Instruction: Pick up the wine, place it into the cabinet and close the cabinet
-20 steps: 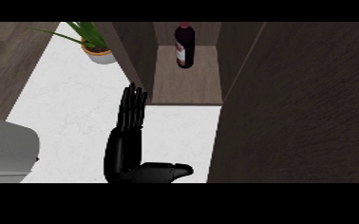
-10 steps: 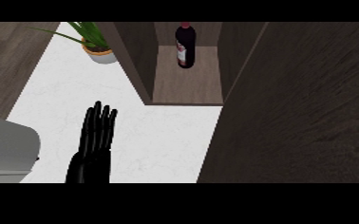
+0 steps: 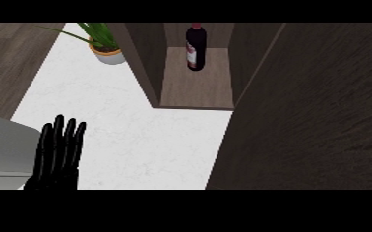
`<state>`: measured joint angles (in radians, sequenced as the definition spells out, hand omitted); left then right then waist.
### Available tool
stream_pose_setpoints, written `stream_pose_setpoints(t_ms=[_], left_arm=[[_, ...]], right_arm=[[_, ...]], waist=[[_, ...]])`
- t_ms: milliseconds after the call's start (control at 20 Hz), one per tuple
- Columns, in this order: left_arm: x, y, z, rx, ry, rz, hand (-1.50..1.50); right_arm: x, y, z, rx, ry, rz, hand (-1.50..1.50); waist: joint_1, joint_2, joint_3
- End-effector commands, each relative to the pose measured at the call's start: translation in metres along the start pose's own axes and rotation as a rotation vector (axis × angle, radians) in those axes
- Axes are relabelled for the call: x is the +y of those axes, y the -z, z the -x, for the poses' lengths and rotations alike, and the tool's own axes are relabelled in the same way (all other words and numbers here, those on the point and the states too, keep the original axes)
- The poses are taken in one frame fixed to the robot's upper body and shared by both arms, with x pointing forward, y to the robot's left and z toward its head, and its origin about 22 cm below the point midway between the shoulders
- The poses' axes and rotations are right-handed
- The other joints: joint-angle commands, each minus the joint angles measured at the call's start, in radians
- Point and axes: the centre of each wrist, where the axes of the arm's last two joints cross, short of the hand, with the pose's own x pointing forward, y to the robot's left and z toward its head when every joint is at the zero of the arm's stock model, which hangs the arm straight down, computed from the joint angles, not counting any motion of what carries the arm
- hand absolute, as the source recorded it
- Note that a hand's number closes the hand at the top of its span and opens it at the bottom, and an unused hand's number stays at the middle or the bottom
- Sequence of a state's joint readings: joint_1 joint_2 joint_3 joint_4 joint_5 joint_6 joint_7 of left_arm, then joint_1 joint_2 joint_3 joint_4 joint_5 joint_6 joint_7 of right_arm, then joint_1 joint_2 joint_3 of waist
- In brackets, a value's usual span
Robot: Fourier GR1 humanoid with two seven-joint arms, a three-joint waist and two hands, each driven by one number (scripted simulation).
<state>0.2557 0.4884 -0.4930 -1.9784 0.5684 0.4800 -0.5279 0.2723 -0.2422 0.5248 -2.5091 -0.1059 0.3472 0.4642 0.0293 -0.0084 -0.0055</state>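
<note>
The dark wine bottle (image 3: 195,46) stands upright at the back of the open cabinet (image 3: 198,86), on its wooden shelf. The cabinet's door (image 3: 298,123) is a large dark wood panel swung out over the right side of the view. My left hand (image 3: 58,155) is at the lower left over the white counter, open with fingers straight and pointing away from me. It is well apart from the cabinet and the bottle. My right hand does not show.
A potted green plant (image 3: 105,46) stands on the white counter (image 3: 138,123) just left of the cabinet. A grey object (image 3: 15,152) lies at the left edge beside my left hand. Dark wood borders the counter at the upper left.
My left hand has drawn back from the cabinet's left wall, moving down and to the left toward the view's lower corner. The bottle stays in the cabinet.
</note>
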Motion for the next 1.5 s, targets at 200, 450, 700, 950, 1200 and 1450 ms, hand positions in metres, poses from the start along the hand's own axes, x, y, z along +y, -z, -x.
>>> stream_pose_setpoints(t_ms=[200, 450, 700, 950, 1200, 1450], left_arm=[[0.032, -0.010, -0.014, 0.017, -0.008, -0.001, -1.50], [0.051, -0.011, -0.028, 0.015, -0.008, 0.006, -1.50], [0.075, -0.007, -0.045, -0.004, -0.016, 0.045, -1.50], [0.087, -0.001, -0.061, -0.023, -0.032, 0.057, -1.50], [0.102, 0.005, -0.061, -0.021, -0.040, 0.076, -1.50], [0.113, 0.019, -0.078, -0.051, -0.036, 0.088, -1.50]], right_arm=[[0.034, 0.026, -0.024, -0.128, 0.122, -0.144, 1.50], [0.050, 0.056, -0.032, -0.130, 0.134, -0.120, 1.50], [0.060, 0.096, -0.030, -0.123, 0.105, -0.097, 1.50], [0.051, 0.144, -0.031, -0.087, 0.094, -0.047, 1.50], [0.039, 0.196, -0.056, -0.064, 0.065, -0.039, 1.50], [0.026, 0.253, -0.069, -0.044, 0.031, -0.007, 1.50]], waist=[[0.033, -0.001, -0.006], [0.022, -0.001, -0.002], [0.035, 0.003, -0.002], [0.057, 0.009, 0.000], [0.061, 0.013, 0.000], [0.078, 0.019, 0.001]])
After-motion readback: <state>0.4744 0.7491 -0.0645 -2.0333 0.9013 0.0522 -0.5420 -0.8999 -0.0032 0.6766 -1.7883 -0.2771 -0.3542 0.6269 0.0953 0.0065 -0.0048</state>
